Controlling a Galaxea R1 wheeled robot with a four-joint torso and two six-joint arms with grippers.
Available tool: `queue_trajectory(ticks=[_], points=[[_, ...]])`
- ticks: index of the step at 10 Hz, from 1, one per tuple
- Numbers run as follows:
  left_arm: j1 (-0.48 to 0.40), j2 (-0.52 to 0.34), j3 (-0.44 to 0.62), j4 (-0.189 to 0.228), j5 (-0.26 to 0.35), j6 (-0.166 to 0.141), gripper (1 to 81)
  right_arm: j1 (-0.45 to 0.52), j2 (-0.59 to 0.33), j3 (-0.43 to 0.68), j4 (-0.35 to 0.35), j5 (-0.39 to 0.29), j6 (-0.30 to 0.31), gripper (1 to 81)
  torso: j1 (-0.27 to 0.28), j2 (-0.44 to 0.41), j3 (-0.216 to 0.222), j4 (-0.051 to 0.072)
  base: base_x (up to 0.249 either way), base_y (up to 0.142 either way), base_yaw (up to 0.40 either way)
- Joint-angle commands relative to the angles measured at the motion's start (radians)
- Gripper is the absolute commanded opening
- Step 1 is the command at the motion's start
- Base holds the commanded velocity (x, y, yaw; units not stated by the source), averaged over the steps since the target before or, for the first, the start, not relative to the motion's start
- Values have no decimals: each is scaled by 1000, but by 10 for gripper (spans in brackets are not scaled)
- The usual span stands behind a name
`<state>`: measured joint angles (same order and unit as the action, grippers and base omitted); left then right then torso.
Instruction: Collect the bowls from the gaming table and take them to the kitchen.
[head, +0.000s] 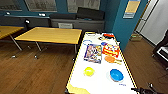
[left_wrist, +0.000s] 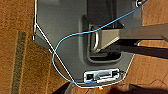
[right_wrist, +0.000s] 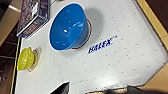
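The floor (head: 42, 72) was brown wood planks. The walls (head: 117, 20) were painted dark blue-green, with big pictures (head: 41, 4) hanging high up and a poster (head: 131, 8) on the corner wall. Two yellow wood tables (head: 51, 35) stood on thin metal legs. A long grey counter (head: 75, 23) ran along the back wall, with a dark screen (head: 90, 13) on it.

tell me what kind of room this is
Probably an office break or games room: a long white gaming table bearing board-game boxes and a paddle, plain yellow-wood tables beside it, teal walls with posters.
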<state>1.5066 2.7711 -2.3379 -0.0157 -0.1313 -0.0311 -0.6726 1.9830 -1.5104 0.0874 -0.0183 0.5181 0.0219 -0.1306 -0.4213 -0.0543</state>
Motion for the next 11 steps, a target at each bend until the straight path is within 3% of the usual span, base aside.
queue_trajectory(ticks=[1,3,5,9,11], points=[[-16,-7,6,-6,67,-6,811,161,42,-120,18,-95,43,811,0,0,0,0,0,0,0],[-22,-4,6,-7,70,-7,811,201,95,-192,21,-112,101,811,0,0,0,0,0,0,0],[-25,1,6,-7,70,-7,811,221,102,-220,15,-112,247,811,1,0,-1,0,0,0,0],[-25,27,-40,-7,70,-7,811,299,139,-275,20,-117,312,811,1,1,-1,0,0,0,0],[-25,41,-67,-7,70,-7,811,320,194,-331,20,-163,313,811,1,1,-1,0,0,0,0]])
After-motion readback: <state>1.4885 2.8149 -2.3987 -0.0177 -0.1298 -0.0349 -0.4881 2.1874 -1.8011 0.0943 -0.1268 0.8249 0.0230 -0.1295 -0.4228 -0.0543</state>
